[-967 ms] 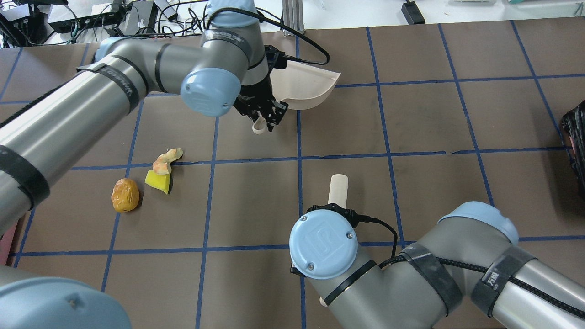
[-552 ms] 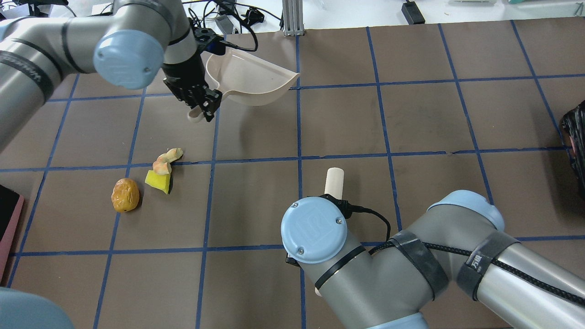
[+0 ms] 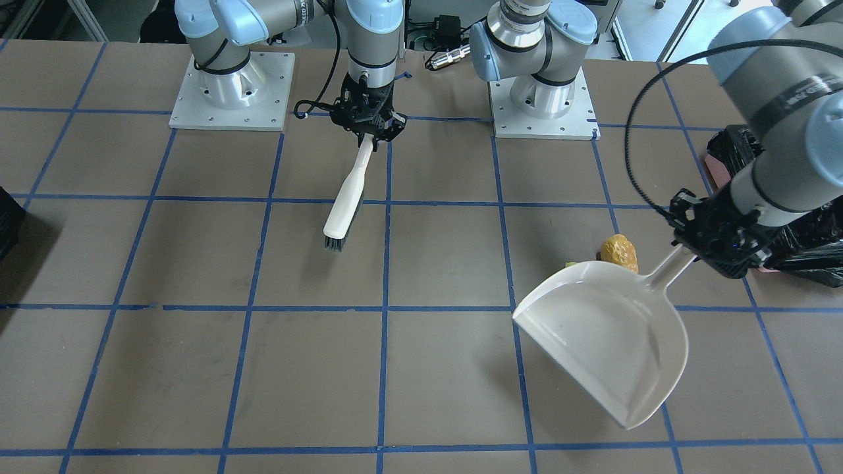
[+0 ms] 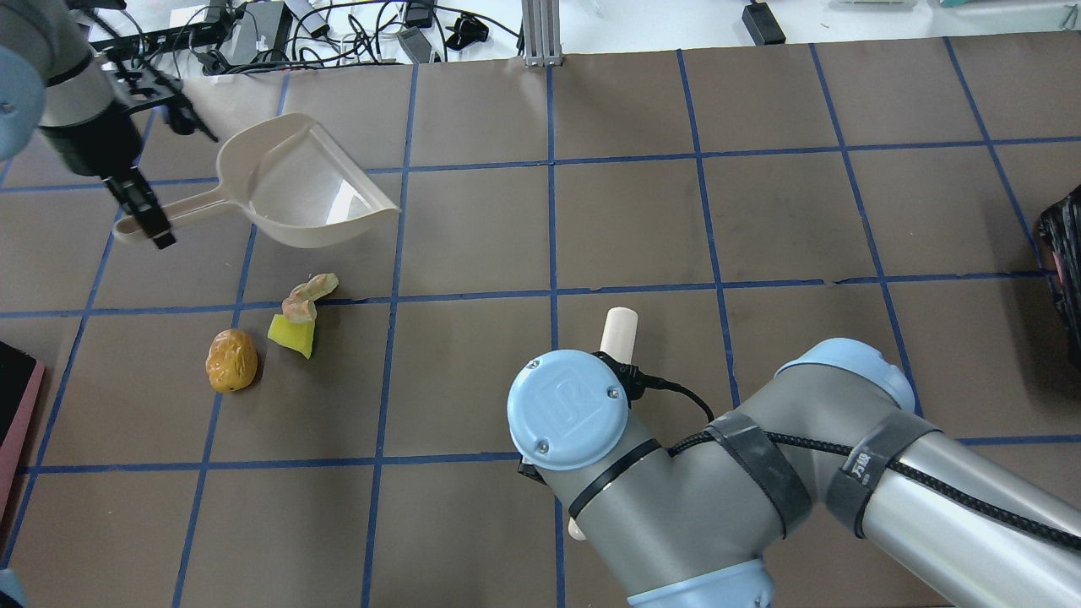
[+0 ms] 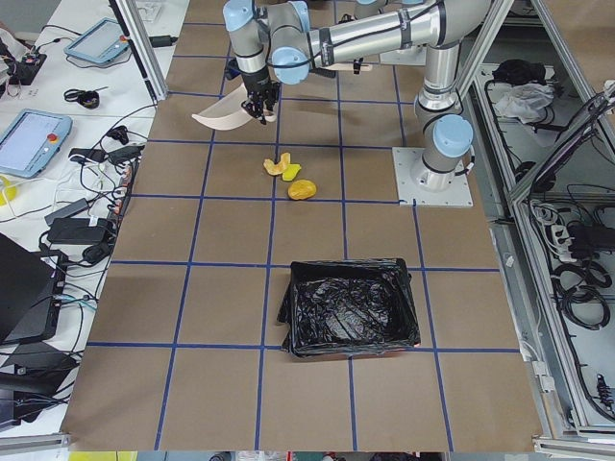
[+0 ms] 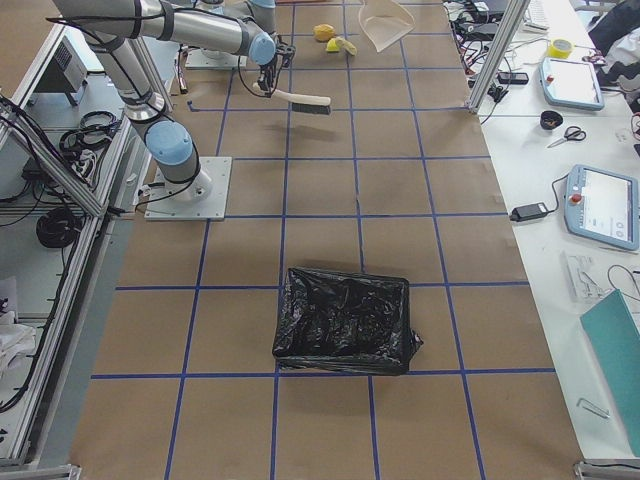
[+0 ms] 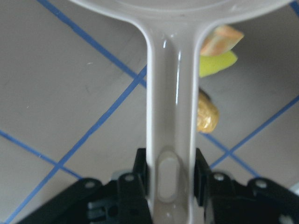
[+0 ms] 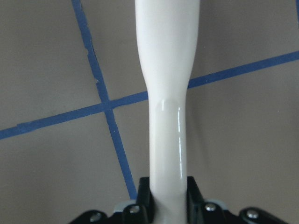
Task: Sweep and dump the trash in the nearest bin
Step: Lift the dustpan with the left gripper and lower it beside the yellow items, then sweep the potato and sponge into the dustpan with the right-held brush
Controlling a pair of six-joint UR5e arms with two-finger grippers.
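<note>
Nearest the robot, at about 5 o'clock on the table (image 4: 760,211): right gripper (image 3: 367,131), clamped on the handle of the white brush (image 3: 346,197), both fingers pressed against its sides in the wrist view. Barely changed from 0.6 s ago, only nudged slightly toward 10 o'clock, with the brush head pointing to 12 o'clock as before.

Farther out, toward 9 o'clock: the trash, lying just where it lay earlier. Curved apple-core piece (image 4: 304,297) on a blue tape line, golden-brown lump (image 4: 230,361) near it at 8 o'clock, the two not touching. Off toward 8 o'clock of the lump: bin (image 5: 348,266) with pink side and crinkled black liner, well apart from both scraps.

Farthest, at 12 o'clock of the scraps: beige dustpan (image 4: 304,190), raised off the table, its handle end pinched between the closed fingers of the left gripper (image 7: 170,170). Biggest change here: carried well toward 9 o'clock since 0.6 s ago, from near the table's middle line to just beyond the trash. Handle now trailing to 9 o'clock, flat lip facing 2 o'clock.
</note>
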